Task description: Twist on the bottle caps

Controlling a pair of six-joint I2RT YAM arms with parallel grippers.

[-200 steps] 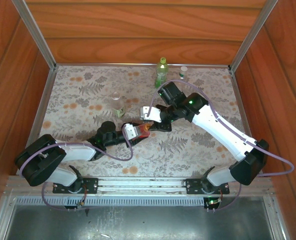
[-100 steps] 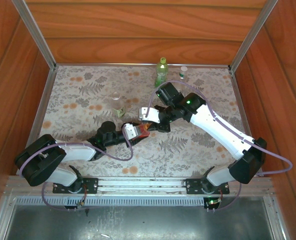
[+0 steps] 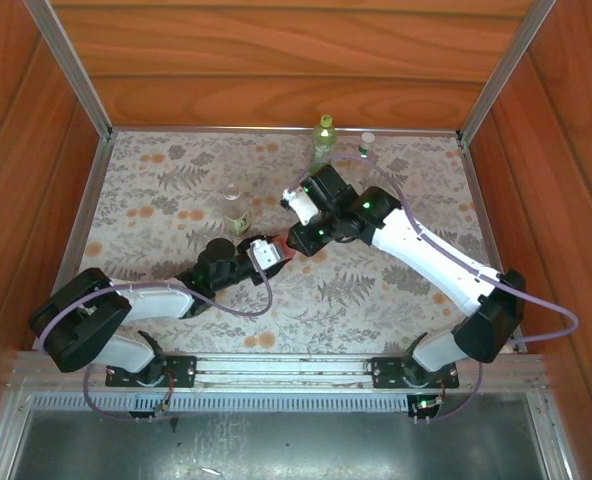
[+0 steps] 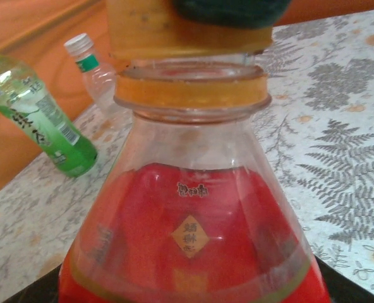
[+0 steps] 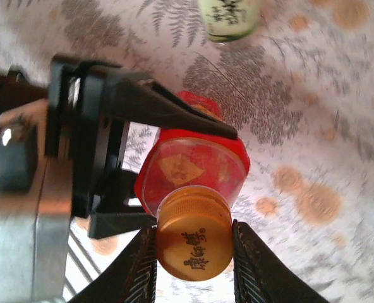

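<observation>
My left gripper (image 3: 274, 254) is shut on the red bottle (image 4: 193, 243), whose yellow diamond mark faces the left wrist camera. Its black fingers (image 5: 149, 107) clamp the bottle's body (image 5: 196, 164). A golden bottle cap (image 5: 193, 241) sits on the bottle's neck, seen from the side as the cap (image 4: 187, 35) above the neck ring. My right gripper (image 5: 193, 255) is shut on that cap, one finger pad on each side. In the top view the right gripper (image 3: 296, 240) meets the red bottle (image 3: 287, 256) at mid-table.
A green bottle (image 3: 323, 137) with a yellow-green cap and a clear bottle (image 3: 366, 147) with a white cap stand at the back edge. An uncapped clear bottle with a green label (image 3: 236, 211) stands just behind the left gripper. Wooden walls enclose the flowered table (image 3: 156, 200).
My right gripper turned above the red bottle, and its fingers narrowed onto the cap. The left gripper and bottle shifted slightly back.
</observation>
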